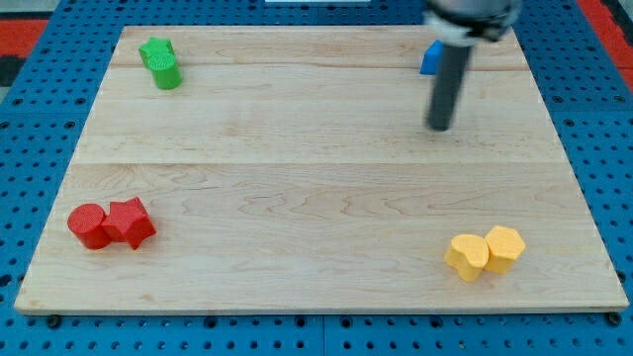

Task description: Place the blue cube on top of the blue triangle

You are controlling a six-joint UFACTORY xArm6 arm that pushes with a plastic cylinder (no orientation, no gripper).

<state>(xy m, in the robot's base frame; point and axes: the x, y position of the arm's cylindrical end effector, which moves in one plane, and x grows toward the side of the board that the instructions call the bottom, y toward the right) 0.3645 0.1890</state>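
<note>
A blue block (429, 59) sits near the view's top right on the wooden board (316, 178). The rod hides most of it, so I cannot make out its shape or whether there are two blue blocks. My tip (439, 127) rests on the board just below the blue block, a short gap apart from it.
Two green blocks (160, 62) sit together at the view's top left. A red cylinder (89, 225) and a red star-like block (131, 222) touch at the bottom left. A yellow heart-like block (467, 257) and a yellow hexagon (503, 247) touch at the bottom right.
</note>
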